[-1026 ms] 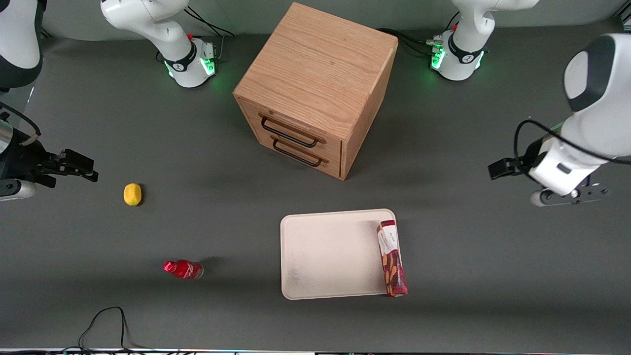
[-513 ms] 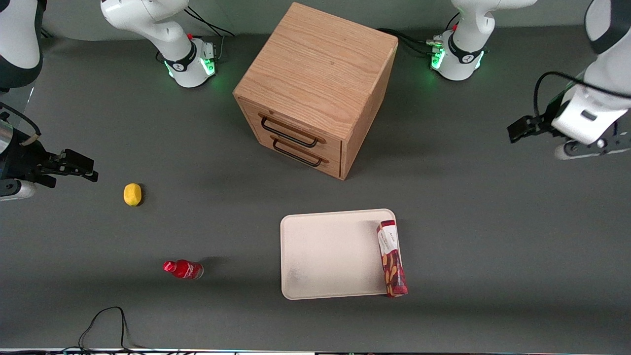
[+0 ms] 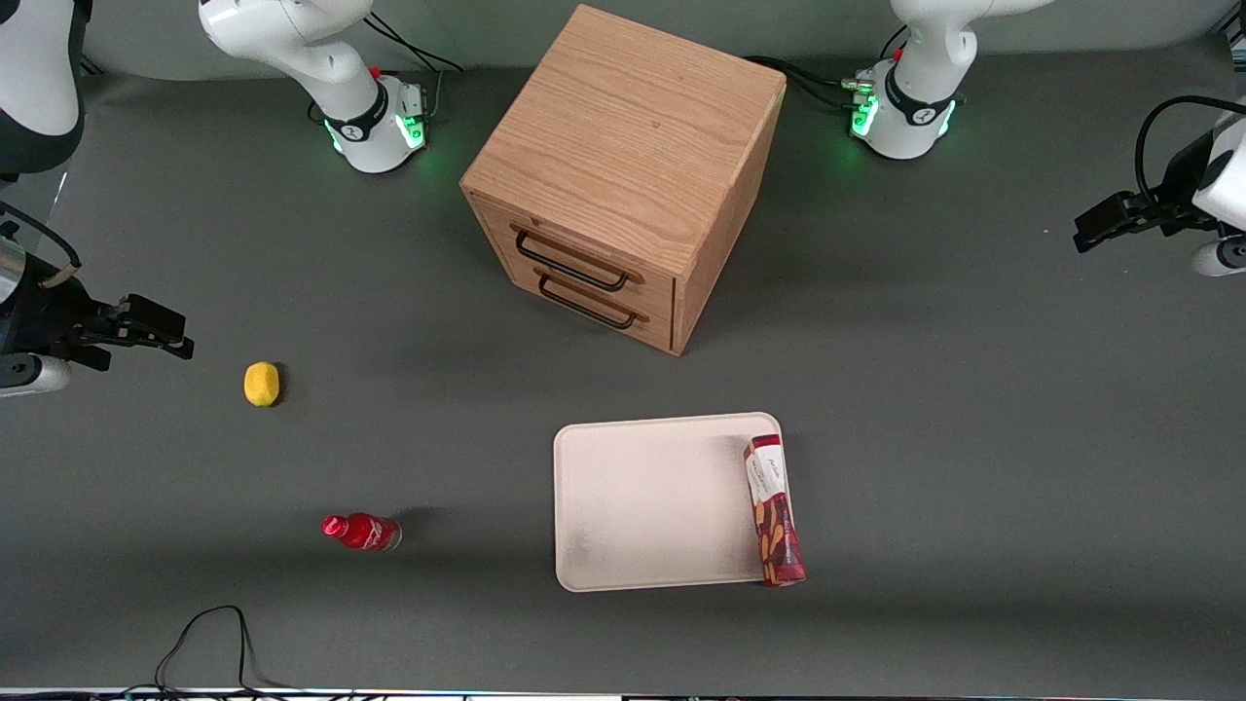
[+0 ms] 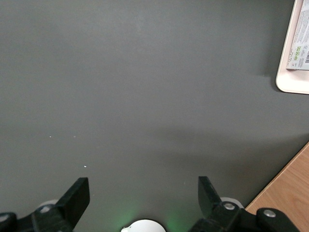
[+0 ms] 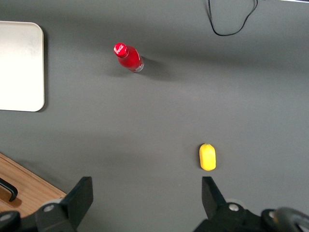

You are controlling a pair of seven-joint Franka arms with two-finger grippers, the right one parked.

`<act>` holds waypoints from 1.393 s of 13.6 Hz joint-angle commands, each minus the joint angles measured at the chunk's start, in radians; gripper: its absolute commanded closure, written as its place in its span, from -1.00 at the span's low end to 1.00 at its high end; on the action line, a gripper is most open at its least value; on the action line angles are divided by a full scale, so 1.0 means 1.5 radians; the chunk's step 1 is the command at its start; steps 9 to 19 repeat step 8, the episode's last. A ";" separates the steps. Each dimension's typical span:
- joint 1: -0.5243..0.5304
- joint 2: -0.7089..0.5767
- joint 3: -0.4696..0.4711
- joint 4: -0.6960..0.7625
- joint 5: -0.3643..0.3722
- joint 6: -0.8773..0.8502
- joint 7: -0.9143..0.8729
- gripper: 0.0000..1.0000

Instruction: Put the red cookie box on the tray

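The long narrow red cardboard cookie box (image 3: 774, 510) lies flat along the edge of the large cream-white rectangular tray (image 3: 652, 501) that is toward the working arm's end of the worktop. Its end nearest the front camera seems to reach a little over the tray's rim, so it is on the tray but only just.

The left arm's black two-finger gripper (image 3: 1110, 222) hangs well apart from the box, at the working arm's end of the grey worktop (image 3: 934, 389), with its jaws spread wide and holding nothing — the wrist view shows only bare worktop between them.

The box is probably light and stiff, but its thin cardboard walls can dent under hard pressure, and the printed surface may be a little slippery. If it needs another hold, the best place is across its narrow width near the middle of its length — so it does not tip.
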 commanded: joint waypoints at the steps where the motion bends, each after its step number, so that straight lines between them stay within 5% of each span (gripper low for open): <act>1: -0.076 0.014 0.086 0.024 0.014 -0.012 0.011 -1.00; 19: -0.104 0.025 0.117 0.045 0.016 -0.017 0.015 -1.00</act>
